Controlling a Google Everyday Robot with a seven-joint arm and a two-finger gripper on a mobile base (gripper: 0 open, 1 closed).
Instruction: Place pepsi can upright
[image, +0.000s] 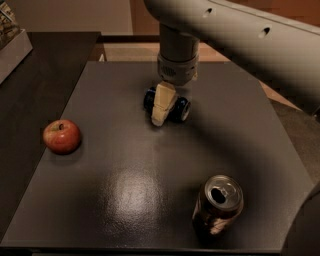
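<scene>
The pepsi can (181, 109) is small and dark blue. It lies on its side at the far middle of the dark table (125, 200). My gripper (164, 107) comes straight down from the grey arm and sits over the middle of the can. It hides the can's middle, so only the can's two ends show on either side. The can rests on the table surface.
A red apple (61, 136) lies at the left of the table. A brown can with an open silver top (218, 202) stands upright at the front right. A lighter box (12, 42) sits at the far left. The grey arm spans the top right.
</scene>
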